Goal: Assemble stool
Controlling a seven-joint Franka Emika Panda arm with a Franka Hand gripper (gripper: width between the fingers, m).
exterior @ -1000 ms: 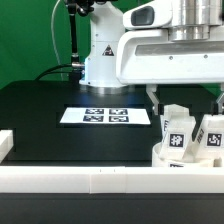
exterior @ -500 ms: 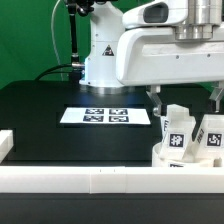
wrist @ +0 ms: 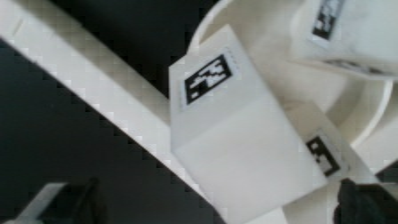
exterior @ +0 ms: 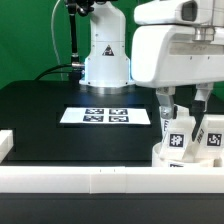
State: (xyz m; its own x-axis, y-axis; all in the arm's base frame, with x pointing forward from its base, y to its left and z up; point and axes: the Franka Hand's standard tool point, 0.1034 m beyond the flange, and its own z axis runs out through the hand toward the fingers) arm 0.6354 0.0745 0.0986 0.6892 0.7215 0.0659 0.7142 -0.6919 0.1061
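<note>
The white stool seat [exterior: 190, 158] lies at the exterior view's right, against the rail wall. Three blocky white legs stand in it, one tagged leg [exterior: 177, 134] nearer the middle, one behind it and another [exterior: 212, 136] at the right edge. My gripper [exterior: 184, 102] hangs open just above the first leg, one dark finger [exterior: 165, 103] on each side of its top. In the wrist view that leg [wrist: 240, 140] fills the middle, its tag facing the camera, and the gripper [wrist: 217, 200] straddles it with both fingertips [wrist: 365, 195] clear of it. The seat's [wrist: 267, 35] curved rim lies behind it.
The long white rail wall [exterior: 90, 178] runs along the front, also seen as a diagonal white bar [wrist: 80, 65] in the wrist view. The marker board [exterior: 105, 116] lies flat on the black table [exterior: 40, 110]. The robot's white base [exterior: 105, 55] stands at the back.
The hand has turned about its vertical axis; the fingers, wide apart in view before, now flank the leg's top. The jaws stayed open.
</note>
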